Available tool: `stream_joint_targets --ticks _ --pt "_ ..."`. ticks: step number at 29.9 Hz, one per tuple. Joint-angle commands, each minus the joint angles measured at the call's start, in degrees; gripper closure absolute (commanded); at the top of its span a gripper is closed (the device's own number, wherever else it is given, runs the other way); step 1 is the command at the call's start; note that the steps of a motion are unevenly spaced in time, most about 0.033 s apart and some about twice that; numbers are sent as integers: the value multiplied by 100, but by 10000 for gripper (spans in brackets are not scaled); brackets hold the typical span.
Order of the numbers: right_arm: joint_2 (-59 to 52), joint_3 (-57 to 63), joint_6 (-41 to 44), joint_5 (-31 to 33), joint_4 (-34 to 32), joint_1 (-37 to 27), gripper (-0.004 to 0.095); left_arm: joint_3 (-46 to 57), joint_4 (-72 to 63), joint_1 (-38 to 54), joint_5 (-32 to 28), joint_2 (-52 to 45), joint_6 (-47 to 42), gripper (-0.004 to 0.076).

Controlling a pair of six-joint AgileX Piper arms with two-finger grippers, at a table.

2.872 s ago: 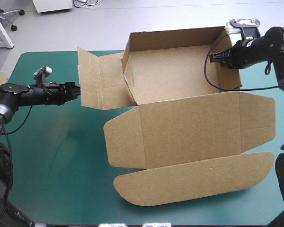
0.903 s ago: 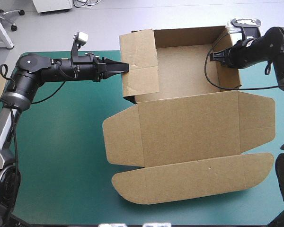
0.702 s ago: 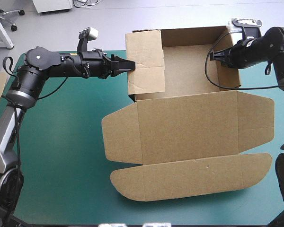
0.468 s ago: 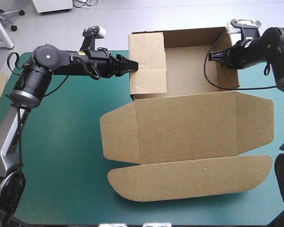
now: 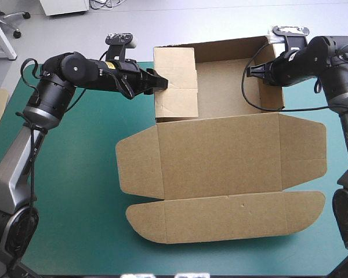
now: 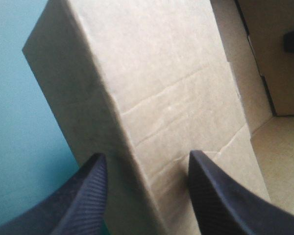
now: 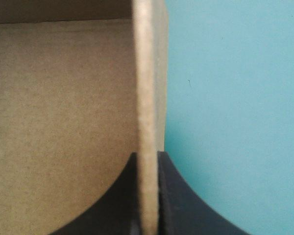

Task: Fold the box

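From the high view, the brown box [image 5: 220, 156] sits on the teal-green table [image 5: 75, 191]. Its tray lies toward the far edge and its lid [image 5: 220, 215] lies flat toward the near edge. The left gripper [image 5: 161, 85] meets the left side flap [image 5: 175, 81], which stands raised and leans in over the tray. The right gripper [image 5: 256, 70] is at the top of the right wall [image 5: 271, 87].

In the left wrist view, the left gripper [image 6: 146, 155] has its black fingers well apart, straddling the flap's [image 6: 152, 73] folded outer corner. They are pushing it rather than pinching it.

In the right wrist view, the right gripper [image 7: 147, 154] is all but closed on the wall's [image 7: 146, 73] top edge. One finger is inside the tray and one is outside, above the table [image 7: 235, 98].

The board looks light and stiff. It should bend cleanly only along its scored creases and spring back if let go. A firm pinch on an upright edge near a corner should hold the tray steady. The flap is best driven from its free edge, since pressing mid-panel could buckle it.
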Motion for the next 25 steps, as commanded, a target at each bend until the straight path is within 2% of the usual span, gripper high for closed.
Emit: stream_joint_targets --ticks 1,3,6,10,16,25 --pt "-311 -152 235 -314 254 148 933 -257 368 -152 -129 -154 -299 360" --pt "-296 -162 327 -336 157 244 934 -271 688 -238 -37 -115 -450 370" --pt "-210 -162 369 -332 360 306 934 -295 1204 -398 8 -80 -613 372" --pt "-88 -162 409 -332 385 456 926 -298 1362 -443 24 0 -697 372" --pt "97 -172 441 -316 471 537 926 -307 1972 -443 363 199 -979 372" --pt "518 -172 652 -206 -239 1096 926 -307 2508 -443 570 421 -1234 372"
